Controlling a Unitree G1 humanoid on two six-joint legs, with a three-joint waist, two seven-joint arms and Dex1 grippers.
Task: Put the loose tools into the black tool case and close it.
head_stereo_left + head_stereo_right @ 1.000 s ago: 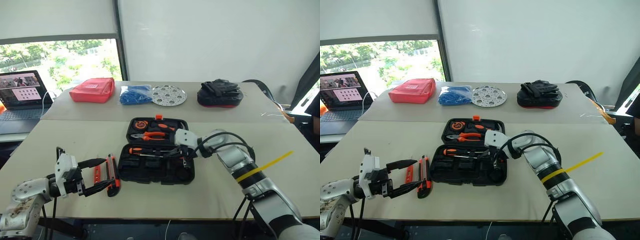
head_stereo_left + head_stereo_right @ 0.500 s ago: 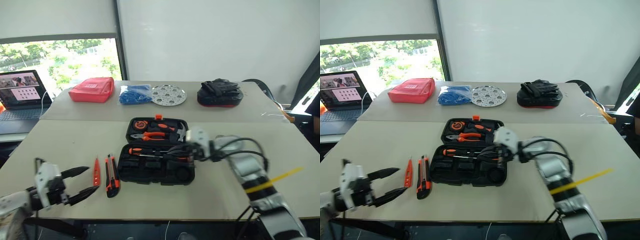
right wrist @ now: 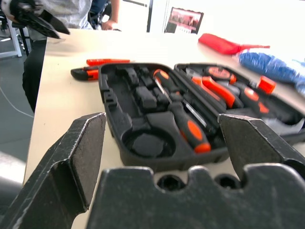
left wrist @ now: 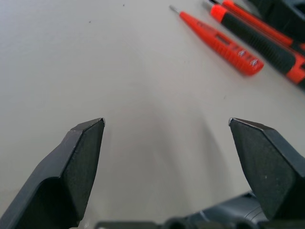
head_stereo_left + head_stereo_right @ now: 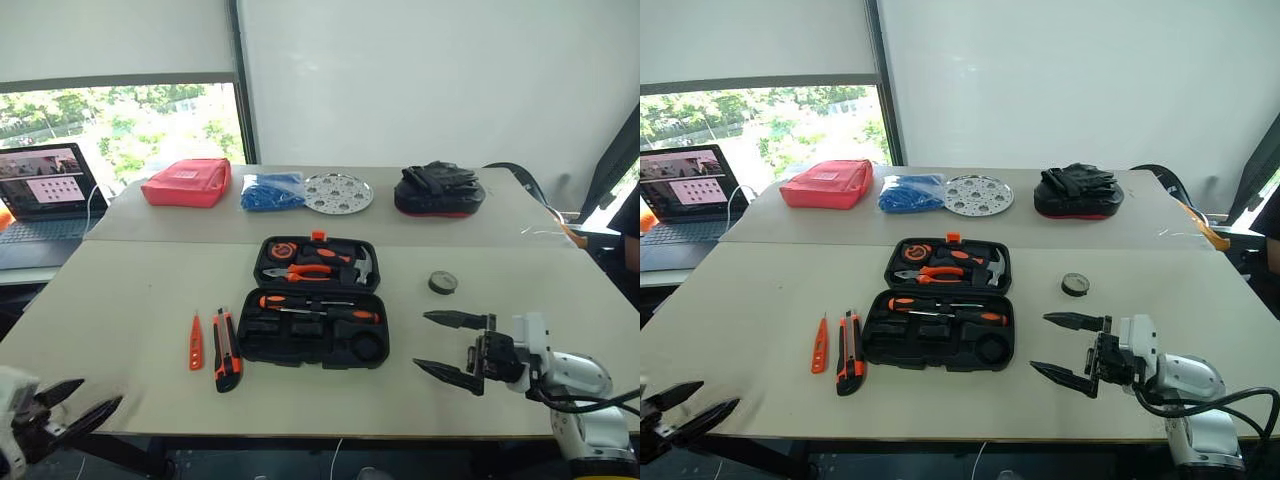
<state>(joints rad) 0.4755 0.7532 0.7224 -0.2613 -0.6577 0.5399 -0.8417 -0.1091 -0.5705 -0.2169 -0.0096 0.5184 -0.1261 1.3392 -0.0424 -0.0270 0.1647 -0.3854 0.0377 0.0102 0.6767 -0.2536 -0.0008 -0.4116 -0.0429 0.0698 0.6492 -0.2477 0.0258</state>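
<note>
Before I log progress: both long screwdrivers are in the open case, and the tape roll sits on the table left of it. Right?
Not quite. The tape roll sits on the table right of the case, as the left eye view shows. Both long screwdrivers are inside.

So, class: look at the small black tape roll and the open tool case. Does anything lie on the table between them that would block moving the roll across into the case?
Nothing visible does. The tape roll sits alone on bare table to the right of the black tool case, with only tabletop between them. The right gripper hangs open, nearer the front edge, not across that path.
</note>
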